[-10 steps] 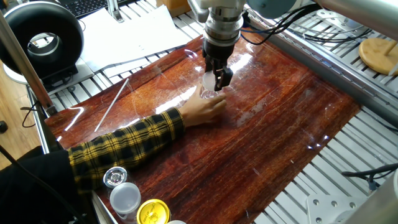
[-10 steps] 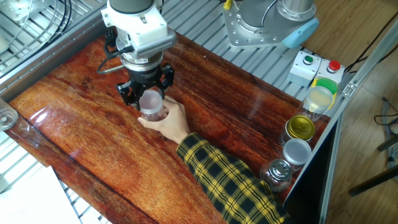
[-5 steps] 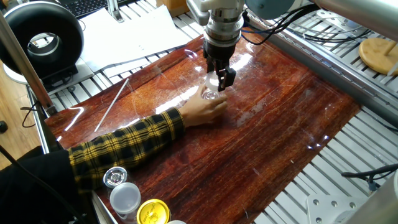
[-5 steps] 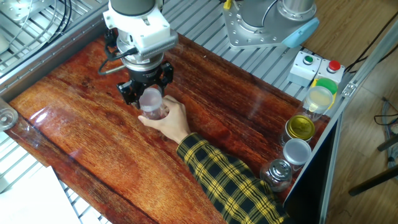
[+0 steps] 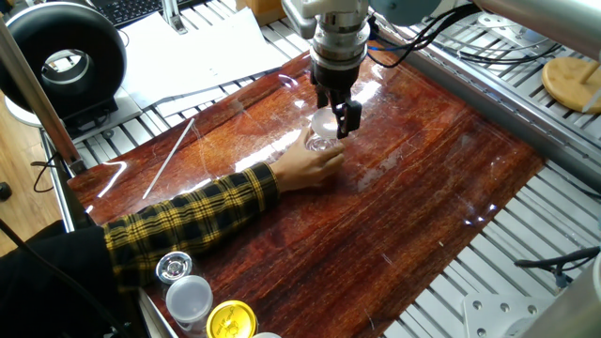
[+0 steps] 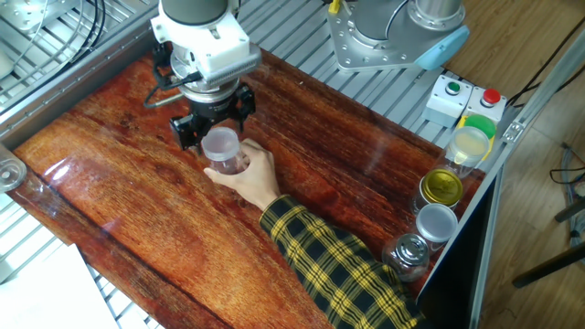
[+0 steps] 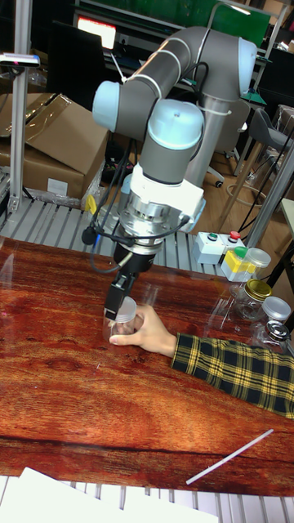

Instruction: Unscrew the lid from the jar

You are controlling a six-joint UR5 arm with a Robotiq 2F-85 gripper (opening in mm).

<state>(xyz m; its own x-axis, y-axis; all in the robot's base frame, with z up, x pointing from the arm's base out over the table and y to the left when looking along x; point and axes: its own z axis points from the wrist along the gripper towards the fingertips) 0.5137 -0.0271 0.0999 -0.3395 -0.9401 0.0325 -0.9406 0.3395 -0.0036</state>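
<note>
The pincer (image 6: pixel 218 129) grips the lid (image 6: pixel 220 143) between its fingers; below it, a hand (image 6: pixel 251 176) steadies the jar (image 6: pixel 228 164).

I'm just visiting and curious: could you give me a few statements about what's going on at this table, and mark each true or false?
1. A person's hand holds the jar steady. True.
2. The gripper is parked far from the jar. False: it is right over the lid, jaws on either side.
3. The person's sleeve is yellow and black plaid. True.
4. The jar lies tipped on its side. False: it stands upright.
5. The tabletop is white plastic. False: it is glossy reddish wood.
</note>
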